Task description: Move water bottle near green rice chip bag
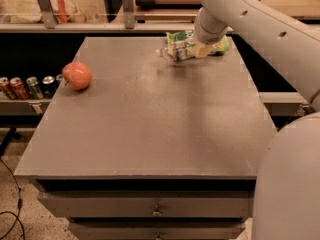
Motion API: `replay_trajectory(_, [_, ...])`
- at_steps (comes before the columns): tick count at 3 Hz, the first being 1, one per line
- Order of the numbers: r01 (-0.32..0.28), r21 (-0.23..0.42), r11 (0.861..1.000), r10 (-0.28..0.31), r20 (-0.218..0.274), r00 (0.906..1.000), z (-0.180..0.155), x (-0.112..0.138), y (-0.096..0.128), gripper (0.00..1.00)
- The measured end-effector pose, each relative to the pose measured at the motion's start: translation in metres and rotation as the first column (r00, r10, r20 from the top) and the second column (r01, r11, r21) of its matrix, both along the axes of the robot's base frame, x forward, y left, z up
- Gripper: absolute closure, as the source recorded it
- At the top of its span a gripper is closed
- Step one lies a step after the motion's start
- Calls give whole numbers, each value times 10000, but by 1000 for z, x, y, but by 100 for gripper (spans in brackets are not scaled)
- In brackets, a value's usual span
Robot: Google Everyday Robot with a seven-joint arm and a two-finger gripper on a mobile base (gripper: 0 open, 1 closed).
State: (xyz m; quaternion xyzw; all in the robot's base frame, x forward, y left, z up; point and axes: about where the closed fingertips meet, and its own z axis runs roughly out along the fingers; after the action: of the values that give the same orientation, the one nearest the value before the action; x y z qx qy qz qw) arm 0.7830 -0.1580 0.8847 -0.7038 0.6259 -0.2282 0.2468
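**Carry step: bottle held close to bag**

Camera view: the gripper (199, 48) is over the far right of the table (150, 134). Its fingers are closed on the right end of the bottle (176, 50). The bottle lies sideways with its cap to the left and appears to be off the surface, with a shadow below it. The bag (221, 45) lies just behind, partly hidden by the wrist. Judgement: transport is nearly done. Next move: lower the bottle, set it beside the bag rather than on it, and release. The apple (77, 75) is well apart, to the left.

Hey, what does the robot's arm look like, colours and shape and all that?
The arm is smooth and off-white, made of thick rounded tubes with a few small dark round holes; no cables or markings show. Its pincer, at the far edge of the table by the green bag, looks pale cream.
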Motion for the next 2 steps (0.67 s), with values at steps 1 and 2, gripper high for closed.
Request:
replay_trajectory(1, [109, 48, 9999, -107, -379, 9992, -10, 10, -8, 82])
replay_trajectory(2, [110, 44, 9999, -107, -700, 9975, -19, 13, -12, 59])
